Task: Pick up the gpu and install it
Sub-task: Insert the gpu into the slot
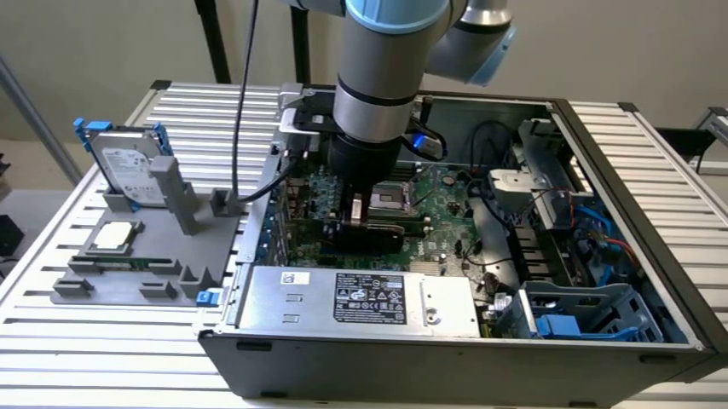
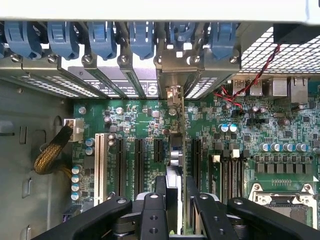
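The gpu (image 2: pixel 179 165) stands on edge inside the computer case (image 1: pixel 637 170), over the motherboard (image 2: pixel 240 135) among the expansion slots (image 2: pixel 137 160), its silver bracket (image 2: pixel 172 75) meeting the rear slot covers (image 2: pixel 100 75). The tool (image 2: pixel 175 200) is clamped narrow on its top edge. On the bench's (image 1: pixel 68 341) far side a hard drive (image 1: pixel 128 170) stands in a grey holder (image 1: pixel 148 264).

— What sort of place was it?
— A robotics lab or test bench. An open computer case (image 1: pixel 455 247) sat on a slatted aluminium table (image 1: pixel 68 221), under a robot arm (image 1: pixel 381 77).
— Anything else?
— A grey fixture (image 1: pixel 148 247) beside it held a hard drive (image 1: pixel 131 170) and a CPU chip (image 1: pixel 114 236), against a plain wall.
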`<state>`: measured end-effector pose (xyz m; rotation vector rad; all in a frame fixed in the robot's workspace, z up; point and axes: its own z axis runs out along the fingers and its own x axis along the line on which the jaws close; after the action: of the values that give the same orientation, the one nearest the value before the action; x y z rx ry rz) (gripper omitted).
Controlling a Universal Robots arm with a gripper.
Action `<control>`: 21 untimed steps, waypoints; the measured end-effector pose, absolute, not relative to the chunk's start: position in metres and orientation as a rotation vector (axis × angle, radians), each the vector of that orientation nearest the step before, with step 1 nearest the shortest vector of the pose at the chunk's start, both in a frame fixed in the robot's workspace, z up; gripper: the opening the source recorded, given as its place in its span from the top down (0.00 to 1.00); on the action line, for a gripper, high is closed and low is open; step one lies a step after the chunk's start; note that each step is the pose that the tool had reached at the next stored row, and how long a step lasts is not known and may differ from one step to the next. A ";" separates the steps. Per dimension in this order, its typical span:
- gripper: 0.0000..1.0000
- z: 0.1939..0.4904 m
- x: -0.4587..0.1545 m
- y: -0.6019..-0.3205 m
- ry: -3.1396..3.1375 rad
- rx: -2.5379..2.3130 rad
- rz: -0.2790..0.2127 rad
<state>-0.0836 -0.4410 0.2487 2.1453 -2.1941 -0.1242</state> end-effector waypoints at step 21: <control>0.73 0.245 -0.084 -0.439 -2.190 2.140 -0.116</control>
<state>-0.0836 -0.4395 0.2449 2.1399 -2.1898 -0.1162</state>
